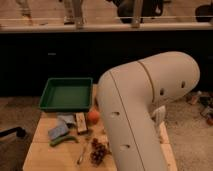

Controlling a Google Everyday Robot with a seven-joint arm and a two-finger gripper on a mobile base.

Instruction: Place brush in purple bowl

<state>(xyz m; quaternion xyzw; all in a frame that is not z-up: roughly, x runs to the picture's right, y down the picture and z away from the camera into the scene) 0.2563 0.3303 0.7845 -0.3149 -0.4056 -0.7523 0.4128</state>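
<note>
My white arm [142, 115] fills the middle and right of the camera view and covers much of the wooden table [40, 155]. The gripper is hidden from view, somewhere past the arm. The purple bowl is hidden too. A slim pale-handled item [83, 152] lies on the table next to a bunch of dark grapes [99, 151]; I cannot tell whether it is the brush.
A green tray [65, 94] sits at the table's back left. In front of it lie an orange fruit [93, 116], a brown block [80, 121], a blue-grey item [59, 129] and a green item [64, 140]. A dark counter runs behind.
</note>
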